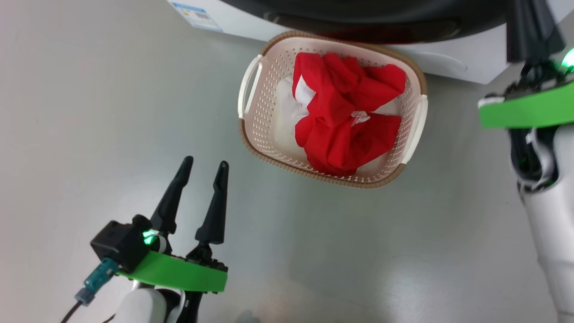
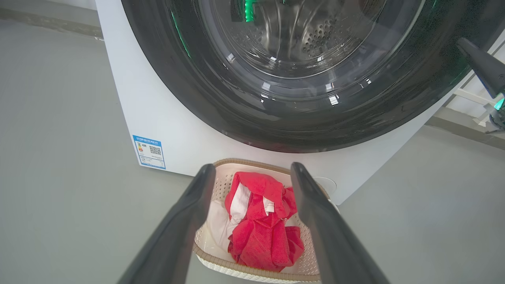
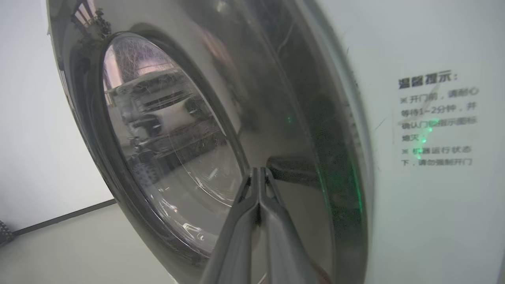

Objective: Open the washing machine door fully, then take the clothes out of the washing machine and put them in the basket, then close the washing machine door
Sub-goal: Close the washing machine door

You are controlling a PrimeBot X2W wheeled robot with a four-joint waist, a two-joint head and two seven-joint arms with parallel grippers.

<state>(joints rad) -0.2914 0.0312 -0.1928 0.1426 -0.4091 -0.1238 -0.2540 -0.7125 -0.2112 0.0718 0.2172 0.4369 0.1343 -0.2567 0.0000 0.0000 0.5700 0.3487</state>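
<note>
Left gripper: the left gripper (image 1: 205,161) hangs over the grey floor (image 1: 89,112) with its two dark fingers spread wide and nothing between them; it is near the basket, not touching it.
Right gripper: the right gripper (image 3: 258,170) has its fingers pressed together, holding nothing; the tips sit at the door's glossy black rim, though actual contact cannot be told.
Washing machine door: the washing machine door (image 2: 292,79) lies against the front of the washing machine (image 2: 158,106); whether it is latched cannot be told.
Clothes: the red and white clothes (image 1: 345,116) lie bunched inside the basket.
Basket: the basket (image 1: 264,103) stands on the floor just before the machine, below the door.
Labels: a blue label (image 2: 149,152) at the machine's lower front corner; a printed notice (image 3: 436,118) beside the door.
</note>
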